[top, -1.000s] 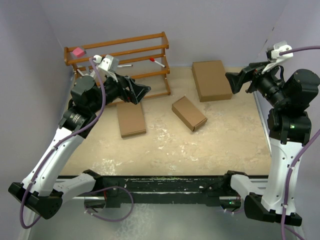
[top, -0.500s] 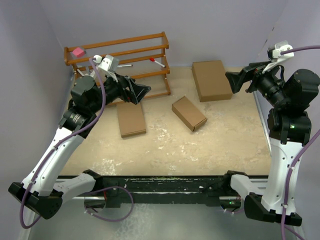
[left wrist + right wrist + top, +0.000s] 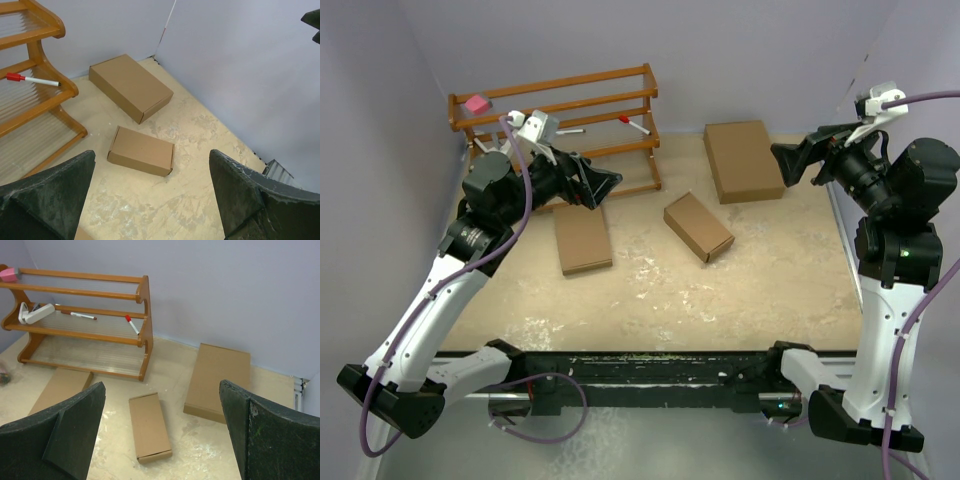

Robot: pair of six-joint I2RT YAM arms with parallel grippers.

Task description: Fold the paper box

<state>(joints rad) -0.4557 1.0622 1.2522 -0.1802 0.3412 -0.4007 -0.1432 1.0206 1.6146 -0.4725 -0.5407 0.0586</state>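
The sandy, scuffed table (image 3: 720, 290) carries everything. The left arm (image 3: 430, 310) reaches from the near left corner, and the left jaws are spread fully wide and hold nothing, raised over the far end of the wider brown box (image 3: 582, 238), near the foot of the rack. The right arm (image 3: 900, 250) stands upright at the right edge; the right jaws are also fully open and empty, held in the air just right of the largest flat box (image 3: 744, 160). A wooden rack (image 3: 560, 100) with three slatted shelves stands at the far left. The largest flat box lies at the far right, near the back wall. The paper box (image 3: 698, 227), folded up and slim, lies at an angle mid-table, between the other two boxes and touching neither. On the rack lie a red-capped marker (image 3: 636, 125) and a small pink thing (image 3: 474, 104)
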